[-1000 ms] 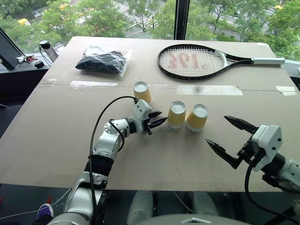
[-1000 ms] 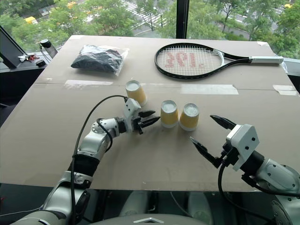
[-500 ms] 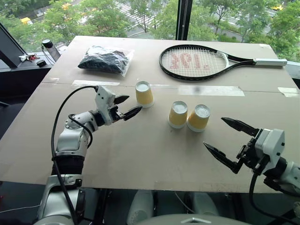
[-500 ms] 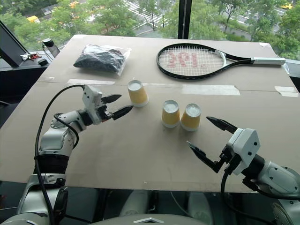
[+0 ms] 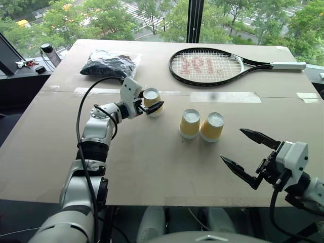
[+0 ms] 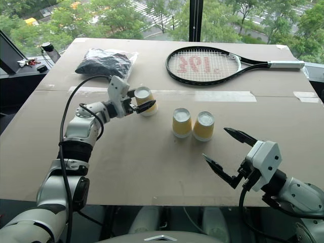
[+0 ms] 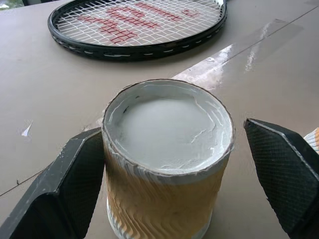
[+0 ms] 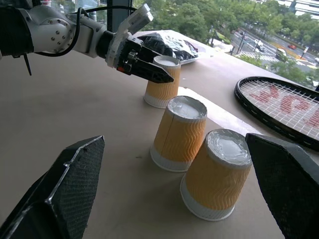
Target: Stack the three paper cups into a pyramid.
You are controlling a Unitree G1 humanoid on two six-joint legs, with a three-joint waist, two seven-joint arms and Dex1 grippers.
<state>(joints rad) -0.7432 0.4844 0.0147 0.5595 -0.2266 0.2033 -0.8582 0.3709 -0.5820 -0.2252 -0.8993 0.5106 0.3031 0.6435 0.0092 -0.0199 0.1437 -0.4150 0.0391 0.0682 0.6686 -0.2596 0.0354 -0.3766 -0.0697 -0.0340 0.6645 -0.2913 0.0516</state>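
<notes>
While all three paper cups stand upside down on the table, none is on top of another. I take the tennis racket as the landmark. The lone cup stands on the near side of the racket head and toward the robot's left of it, close to a strip of clear tape on the table. The other two cups stand further from the racket, toward the robot, below the racket head in the head view. The left one of the pair and the right one are side by side and look to be touching.

The left gripper is at the lone cup. Its jaws are open and stand on both sides of the cup, near the top part. In the left wrist view one finger lies against the cup's side or very close to it, and the other finger is clearly apart from the cup.

The right gripper hovers well apart from the racket, on the near right part of the table, nearer to the robot than the pair of cups. Its jaws are wide open and hold nothing.

A plastic bag with dark contents lies to the left of the racket.
</notes>
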